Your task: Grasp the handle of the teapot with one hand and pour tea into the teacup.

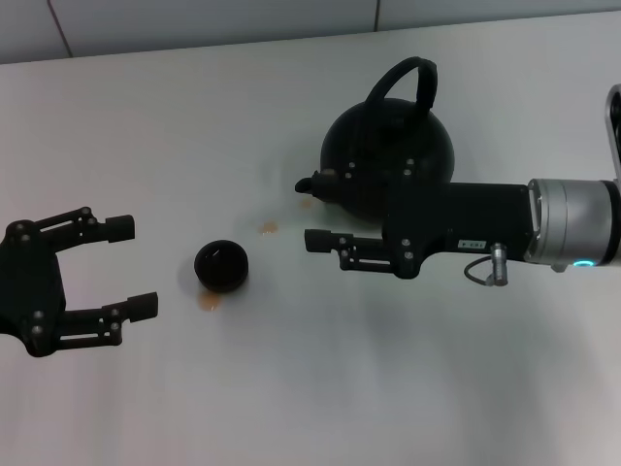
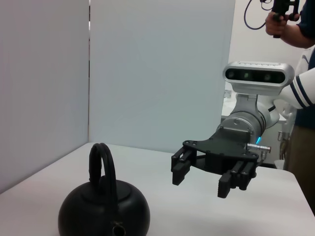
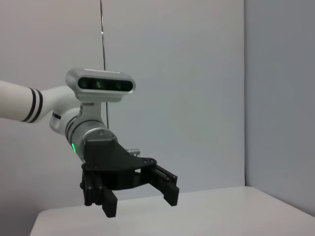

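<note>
The matte-black teapot (image 1: 388,160) stands upright at the back right of the white table, its spout toward the left. Its arched handle (image 1: 408,83) is free. The teapot also shows in the left wrist view (image 2: 103,214), with the handle (image 2: 101,167) upright. The small dark teacup (image 1: 221,265) sits left of the pot. Orange-brown drops of tea (image 1: 269,228) lie on the table near the cup. My right gripper (image 1: 320,243) hovers just in front of the pot, pointing toward the cup. The left wrist view shows it open and empty (image 2: 204,182). My left gripper (image 1: 131,267) is open, left of the cup.
More drops (image 1: 209,302) lie by the cup's near side. A white table (image 1: 310,388) carries everything, with grey panels behind. A person (image 2: 290,29) stands beyond the table's right side. The left gripper (image 3: 138,199) shows open in the right wrist view.
</note>
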